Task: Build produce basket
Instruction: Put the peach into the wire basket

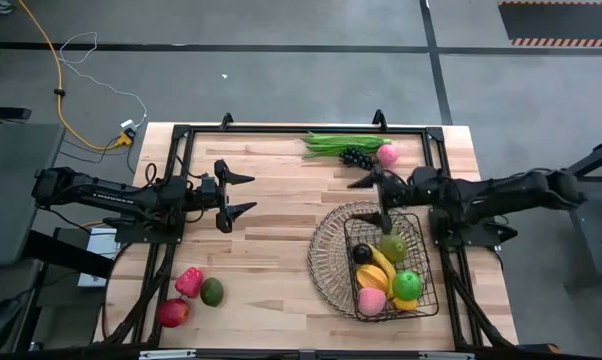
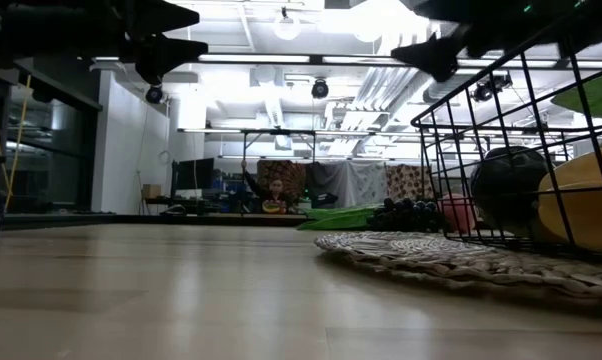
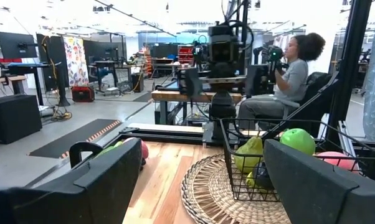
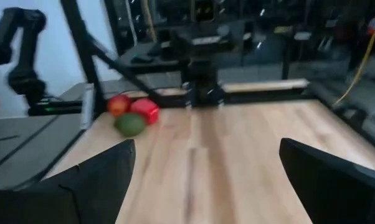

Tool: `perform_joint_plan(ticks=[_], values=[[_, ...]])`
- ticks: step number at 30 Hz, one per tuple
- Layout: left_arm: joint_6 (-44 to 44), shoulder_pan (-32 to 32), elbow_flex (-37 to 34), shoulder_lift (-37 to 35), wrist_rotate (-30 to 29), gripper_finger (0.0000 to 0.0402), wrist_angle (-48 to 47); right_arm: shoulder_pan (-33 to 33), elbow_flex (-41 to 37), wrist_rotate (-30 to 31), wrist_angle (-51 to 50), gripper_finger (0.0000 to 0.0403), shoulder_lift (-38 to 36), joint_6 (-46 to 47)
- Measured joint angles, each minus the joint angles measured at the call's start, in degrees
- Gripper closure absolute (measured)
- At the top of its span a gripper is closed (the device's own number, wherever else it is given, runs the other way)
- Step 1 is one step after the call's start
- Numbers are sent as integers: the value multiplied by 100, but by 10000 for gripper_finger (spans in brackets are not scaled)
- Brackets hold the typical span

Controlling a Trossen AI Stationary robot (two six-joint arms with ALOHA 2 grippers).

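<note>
On the right half of the worktop [image 1: 271, 250] I see the basket [image 1: 326, 250], holding bananas [image 1: 379, 268], a green apple [image 1: 408, 284] and a peach [image 1: 371, 300]. My right end effector [image 1: 373, 205] hovers released at its far rim; my left end effector [image 1: 243, 195] waits released over the middle-left.

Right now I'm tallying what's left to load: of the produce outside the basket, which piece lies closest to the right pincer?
The dark grapes, at the table's far edge beside the pink peach and green beans. The other loose pieces sit at the near left corner.
</note>
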Motion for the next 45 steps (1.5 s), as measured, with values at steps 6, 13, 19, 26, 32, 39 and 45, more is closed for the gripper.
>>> perform_joint_plan(ticks=[6,13,19,26,32,39,45], values=[[15,0,0,0,0,76,2,-474,-70,51,954,16,753,-103],[65,-13,0,0,2,76,-7,-455,-70,279,1328,16,1487,-81],[93,-11,0,0,2,76,-9,-455,-58,279,1595,16,1662,17],[411,-13,0,0,227,76,-11,-453,-53,298,1781,16,1662,4],[464,-11,0,1,208,76,-15,-453,-53,497,1787,16,1662,2],[467,-11,0,1,205,76,-26,-453,-51,497,1805,16,1662,2],[467,-11,0,0,203,76,-26,-453,-48,497,1805,16,1660,2]])
